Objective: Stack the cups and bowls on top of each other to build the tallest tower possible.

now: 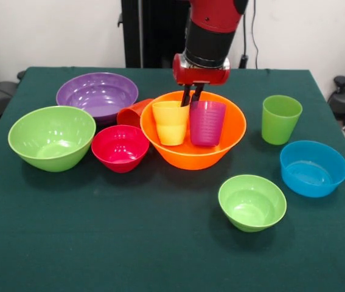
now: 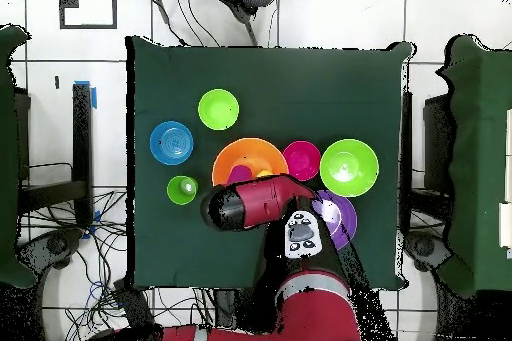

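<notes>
Claw (image 1: 191, 97) sits low in the large orange bowl (image 1: 192, 155), fingers nearly together behind and between the yellow cup (image 1: 170, 123) and purple cup (image 1: 207, 123) — gripping nothing visible. Both cups upright in the bowl; green cup (image 1: 280, 118) alone on the bench (image 1: 160, 249).

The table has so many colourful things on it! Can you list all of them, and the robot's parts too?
Table: one, dark green cloth.
Bowls: six. Large orange in the middle; purple behind left; large green at left; pink-red beside the orange; small green in front; blue at right.
Cups: four. Yellow and magenta in the orange bowl; orange-red lying left of it; green upright at right.
Arm: one, red and black.
Claw: one, dark fingers close together between the yellow and magenta cups.
</notes>
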You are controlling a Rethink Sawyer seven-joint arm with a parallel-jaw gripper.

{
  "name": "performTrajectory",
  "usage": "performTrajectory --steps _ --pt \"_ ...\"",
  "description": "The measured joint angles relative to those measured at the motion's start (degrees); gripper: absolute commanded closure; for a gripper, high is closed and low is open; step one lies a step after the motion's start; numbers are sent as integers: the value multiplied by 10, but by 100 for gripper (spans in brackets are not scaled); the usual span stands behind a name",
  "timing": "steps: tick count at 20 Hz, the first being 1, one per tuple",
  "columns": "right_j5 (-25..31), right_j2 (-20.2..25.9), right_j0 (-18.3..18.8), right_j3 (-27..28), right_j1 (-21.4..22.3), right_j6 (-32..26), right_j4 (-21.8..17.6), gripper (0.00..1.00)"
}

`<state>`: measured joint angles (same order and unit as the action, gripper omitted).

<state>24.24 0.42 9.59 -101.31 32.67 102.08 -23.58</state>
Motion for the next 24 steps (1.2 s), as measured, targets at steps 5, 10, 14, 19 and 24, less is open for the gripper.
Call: performTrajectory --steps 5,10,14,19,24 --pt "41 2 2 -1 1 0 0 100" --pt "83 6 7 -10 2 0 0 100" --pt "114 15 17 -17 2 0 2 100" --pt "141 32 37 -19 0 0 2 100" --pt "146 45 52 -20 0 0 2 100"
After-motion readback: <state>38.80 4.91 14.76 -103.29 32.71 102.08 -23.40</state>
